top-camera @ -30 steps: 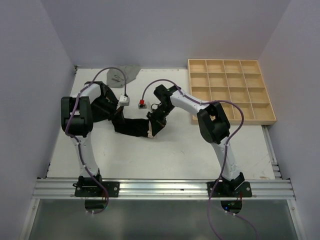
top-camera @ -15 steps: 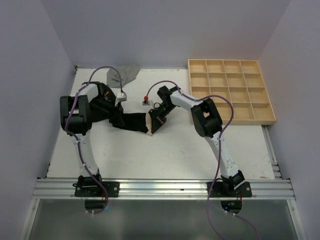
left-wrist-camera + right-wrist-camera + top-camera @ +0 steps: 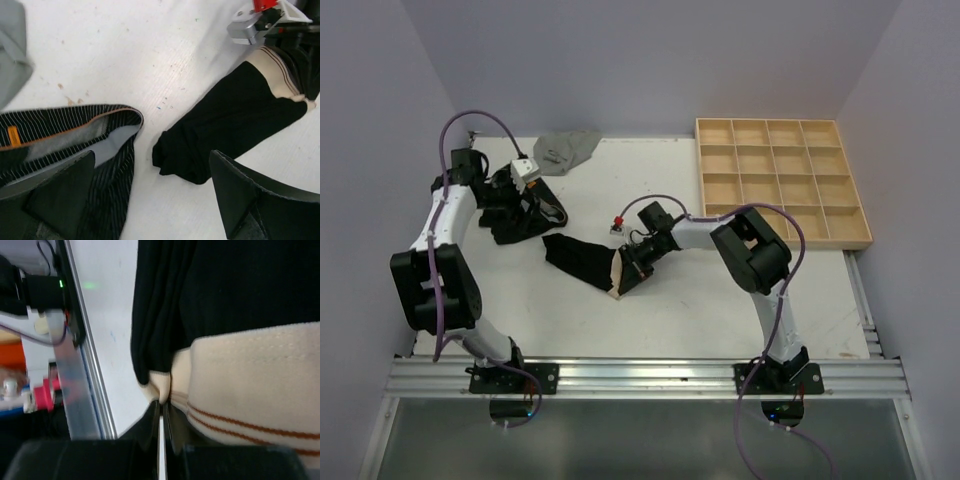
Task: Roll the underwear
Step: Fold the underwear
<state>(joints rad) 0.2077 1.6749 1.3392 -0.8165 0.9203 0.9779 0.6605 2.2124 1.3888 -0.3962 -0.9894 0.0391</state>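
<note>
White table [image 3: 670, 310] between pale walls [image 3: 650, 60]; left gripper [image 3: 151, 165] wide apart, right gripper [image 3: 161, 410] tight on black underwear [image 3: 580, 258].

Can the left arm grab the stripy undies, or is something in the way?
Probably yes. The left gripper is open just above the striped underwear, and nothing covers it. The black pair with the tan waistband lies beside it, not touching, pinched by the right gripper.
</note>
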